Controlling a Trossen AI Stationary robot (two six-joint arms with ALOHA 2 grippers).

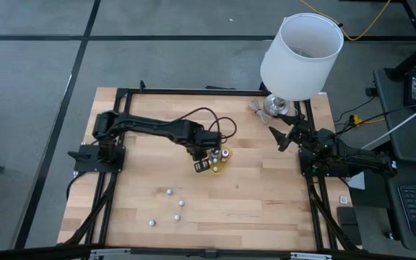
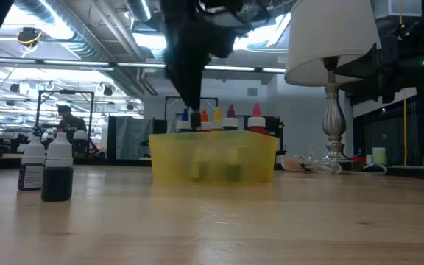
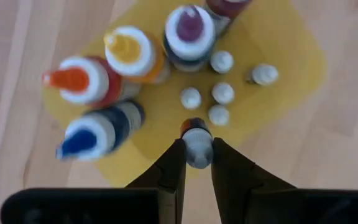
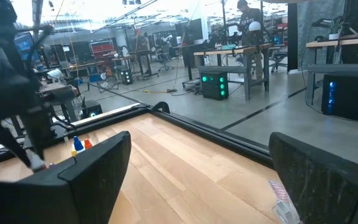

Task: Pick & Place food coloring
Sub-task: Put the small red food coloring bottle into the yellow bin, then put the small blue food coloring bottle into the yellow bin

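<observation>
The left gripper [image 3: 197,163] hangs over the yellow tray [image 3: 291,56], fingers clamped on one small whitish-capped food coloring bottle [image 3: 197,142] at the tray's edge. The right gripper [image 1: 280,137], fingers spread apart, waits near the lamp [image 1: 298,54].

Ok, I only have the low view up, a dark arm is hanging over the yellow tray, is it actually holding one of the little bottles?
Observer: Yes. The left wrist view shows the left gripper shut on a small bottle at the yellow tray's edge.
Operator: How many small ones are in the tray?
Observer: Five white-capped small bottles stand in it, beside five larger ones with blue, orange, yellow, purple and red tips.
Operator: Any left out on the table?
Observer: The high view shows four loose bottles near the table's front edge.
Operator: And the right arm?
Observer: The right gripper waits open by the lamp.
</observation>
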